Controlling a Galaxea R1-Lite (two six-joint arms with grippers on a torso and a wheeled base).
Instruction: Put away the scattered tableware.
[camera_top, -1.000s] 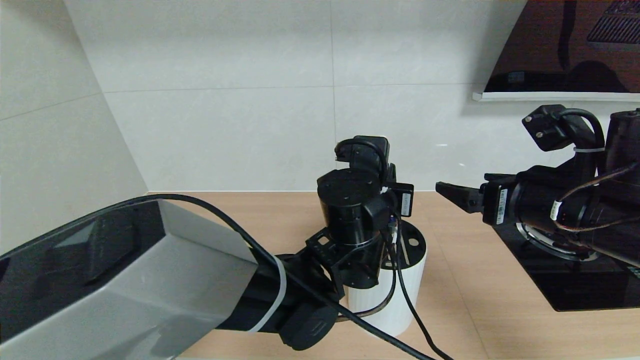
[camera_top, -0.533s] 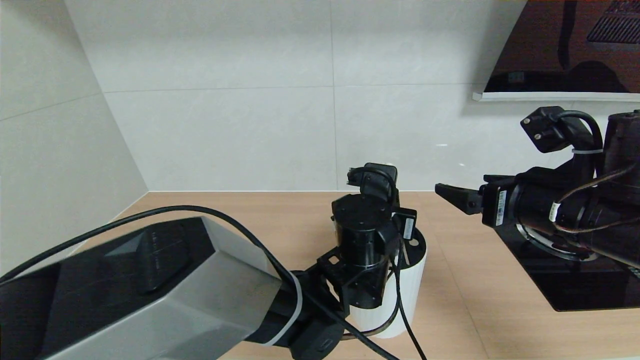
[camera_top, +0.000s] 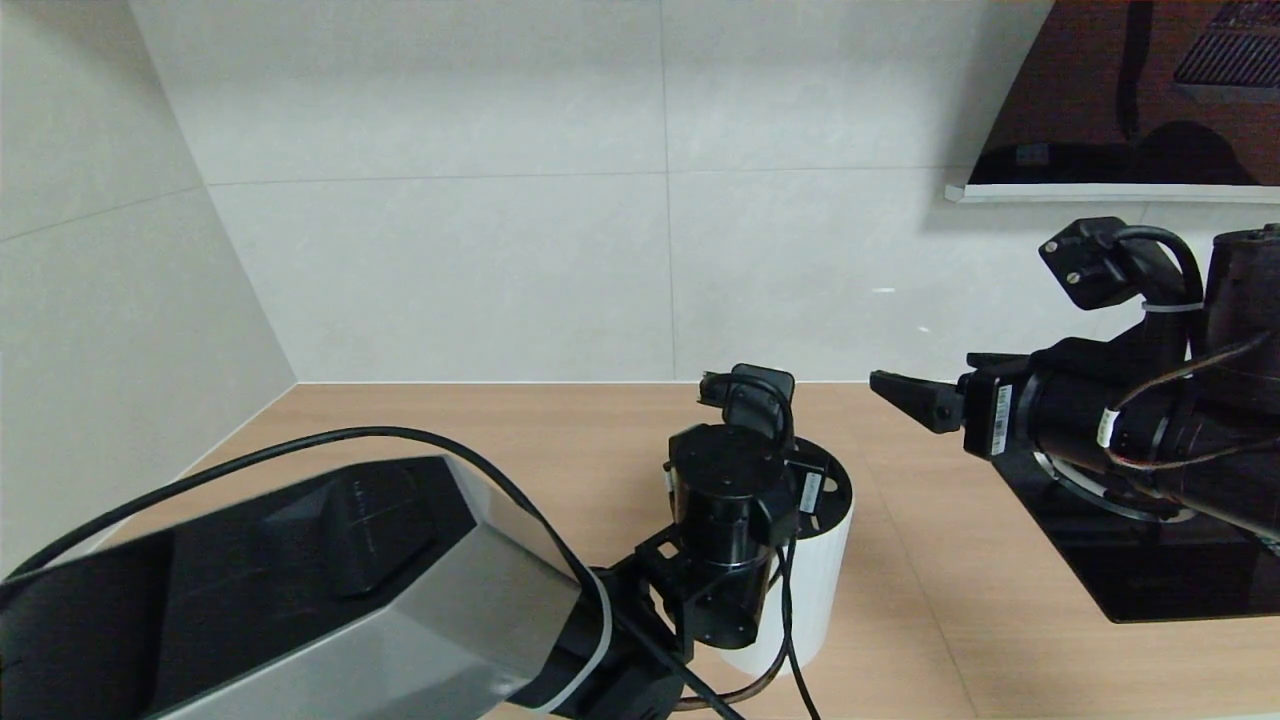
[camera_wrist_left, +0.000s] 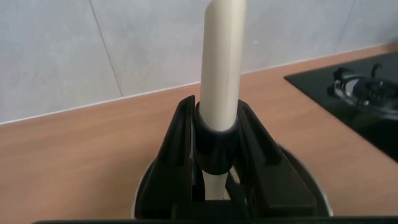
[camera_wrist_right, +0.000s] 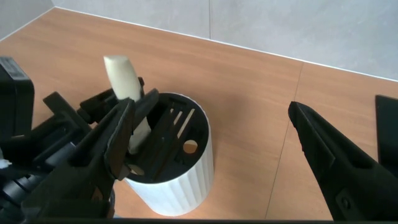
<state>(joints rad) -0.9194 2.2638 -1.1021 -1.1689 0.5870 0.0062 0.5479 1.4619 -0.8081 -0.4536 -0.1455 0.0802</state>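
Two fingers (camera_wrist_left: 180, 143) of the left gripper (camera_wrist_left: 216, 134) pinched a cream-handled utensil (camera_wrist_left: 222, 62) at the black collar below its handle. The handle stood up past the fingertips and a thinner shaft ran down between them. Directly under the fingers sat the white ribbed utensil holder (camera_wrist_right: 180, 186), its black insert (camera_wrist_right: 177, 140) cut into slots and round holes. The utensil's lower end reached into the holder's mouth, but which opening it sat in could not be told, and its working end was hidden.

The step in hand looked to be the drop-off into the holder. To do it well, the fingers would want to travel down along the line of the shaft, not across it. In the right wrist view the handle leaned a little, so a sideways push could jam the shaft against a slot edge or tip the holder on the wooden surface (camera_top: 500, 430). The pinch should loosen only once the end is well inside. The spread fingers should then rise straight up, so the pads do not drag the handle back out.

Well apart from the left fingers, off to their right, the right gripper (camera_wrist_right: 357, 134) hung above the surface with its fingers spread and nothing between them. It could steady the holder's wall if needed. Beyond it lay the black cooktop (camera_top: 1150, 570), and behind everything the tiled wall (camera_top: 450, 270).
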